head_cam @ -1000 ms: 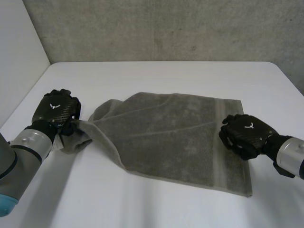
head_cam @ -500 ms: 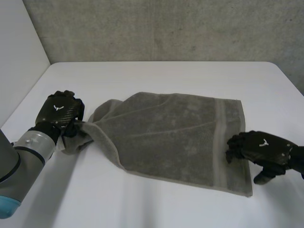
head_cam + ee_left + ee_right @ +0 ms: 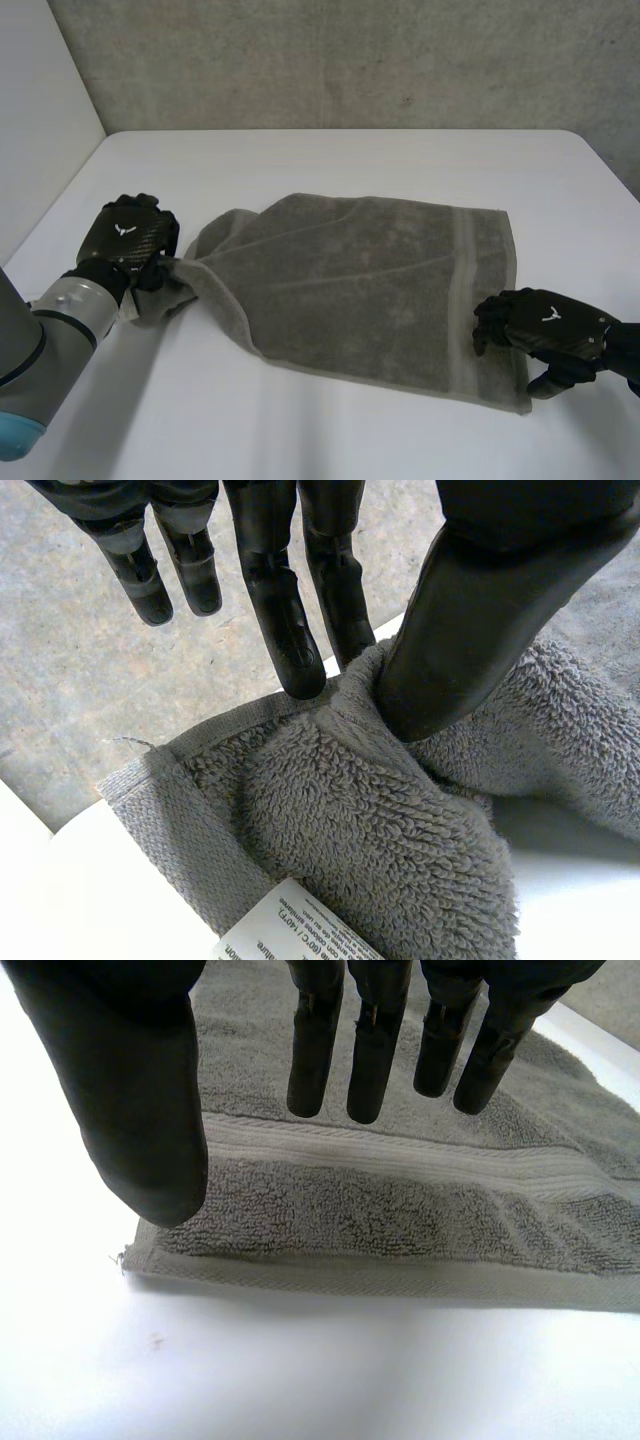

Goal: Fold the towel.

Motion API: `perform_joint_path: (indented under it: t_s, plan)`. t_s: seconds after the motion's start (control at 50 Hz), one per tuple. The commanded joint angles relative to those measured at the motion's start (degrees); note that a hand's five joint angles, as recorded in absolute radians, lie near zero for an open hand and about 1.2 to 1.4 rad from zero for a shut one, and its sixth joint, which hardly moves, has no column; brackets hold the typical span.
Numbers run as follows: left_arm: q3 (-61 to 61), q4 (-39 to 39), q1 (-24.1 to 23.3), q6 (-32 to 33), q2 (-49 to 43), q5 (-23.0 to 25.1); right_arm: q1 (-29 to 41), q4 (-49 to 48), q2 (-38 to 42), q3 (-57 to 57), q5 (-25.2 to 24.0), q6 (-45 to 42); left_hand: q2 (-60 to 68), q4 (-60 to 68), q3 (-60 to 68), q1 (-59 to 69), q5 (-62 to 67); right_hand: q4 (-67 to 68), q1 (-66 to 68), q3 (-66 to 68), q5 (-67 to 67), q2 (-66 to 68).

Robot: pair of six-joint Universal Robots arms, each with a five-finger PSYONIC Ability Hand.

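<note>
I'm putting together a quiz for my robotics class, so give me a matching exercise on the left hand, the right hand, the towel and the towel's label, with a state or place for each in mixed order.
Things:
1. left hand
2. right hand
3. towel
4. label

States or places:
A. grey, mostly spread out on the white table
B. white, on the towel's bunched end under the left hand
C. fingers straight, over the towel's banded end
D. pinching the towel's bunched end between thumb and fingers

Pairs: 1-D, 2-C, 3-A, 4-B
</note>
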Motion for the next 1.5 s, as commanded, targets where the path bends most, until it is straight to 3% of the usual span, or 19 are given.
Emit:
perform_joint_path:
  t_s: [0.02,0.76,0.92,0.96,0.98,1.0,1.08,1.32,1.42,1.44,1.46,1.5]
  plan:
    - [0.0,0.0,0.0,0.0,0.0,0.0,-0.1,-1.2,0.5,0.6,0.0,-0.1,-0.8,-3.8,-3.3,-0.5,-0.5,-4.4,2.0,-3.0,1.5,1.8]
    - [0.0,0.0,-0.3,0.0,-0.2,0.0,0.4,-7.8,5.0,2.3,0.0,0.6,-1.0,-3.8,-3.3,-0.7,-0.7,-4.4,5.2,-3.0,4.7,5.0]
    - [0.0,0.0,-0.3,0.0,-0.2,0.0,0.5,-7.8,5.4,2.1,0.0,0.7,-1.0,-3.8,-3.3,-0.7,-0.7,-4.4,14.9,-3.0,14.4,14.8]
    - [0.0,0.0,-0.3,0.0,-0.2,0.0,1.0,-7.8,5.9,1.9,0.0,0.7,-1.2,-3.8,-3.3,-0.9,-0.9,-4.4,27.3,-3.0,26.8,27.1]
    - [0.0,0.0,-0.3,0.0,-0.2,0.0,1.0,-7.8,5.9,1.9,0.0,0.7,-1.2,-3.8,-3.3,-0.9,-0.9,-4.4,27.4,-3.0,26.9,27.2]
    - [0.0,0.0,-0.3,-0.1,-0.2,0.0,1.1,-7.8,6.1,1.8,0.1,0.7,-1.0,-3.8,-3.3,-0.7,-0.7,-4.4,39.7,-3.0,39.2,39.5]
    - [0.0,0.0,-0.3,-0.1,-0.1,0.0,1.4,-7.3,5.9,1.4,0.2,1.2,-1.2,-3.8,-3.3,-0.9,-0.9,-4.4,45.1,-3.0,44.7,45.0]
    - [0.0,0.0,-0.4,-0.2,0.0,-0.1,5.1,-10.1,-3.1,-4.1,-3.6,18.9,-1.5,-3.8,-3.3,-1.2,-1.2,-4.4,45.1,-3.0,44.7,45.0]
    - [-0.1,-0.2,-0.6,-0.2,0.0,0.0,5.5,-10.4,-4.0,-6.8,-0.7,23.8,-1.7,-3.8,-3.3,-1.4,-1.4,-4.4,45.1,-3.0,44.7,45.0]
    - [-0.1,-0.2,-0.6,-0.2,0.0,0.0,6.2,-10.5,-4.5,-7.8,3.0,27.2,-1.7,-3.8,-3.3,-1.4,-1.4,-4.4,45.1,-3.0,44.7,45.0]
    - [-0.1,-0.2,-0.7,-0.2,0.0,0.0,6.2,-10.5,-4.5,-7.8,3.0,27.3,-1.7,-3.8,-3.3,-1.4,-1.4,-4.4,45.1,-3.0,44.7,45.0]
    - [0.0,-0.3,-0.8,-0.2,0.0,-0.1,9.8,-13.2,-5.9,-9.0,12.9,36.0,-1.9,-3.8,-3.3,-1.6,-1.5,-4.4,45.1,-3.0,44.7,45.0]
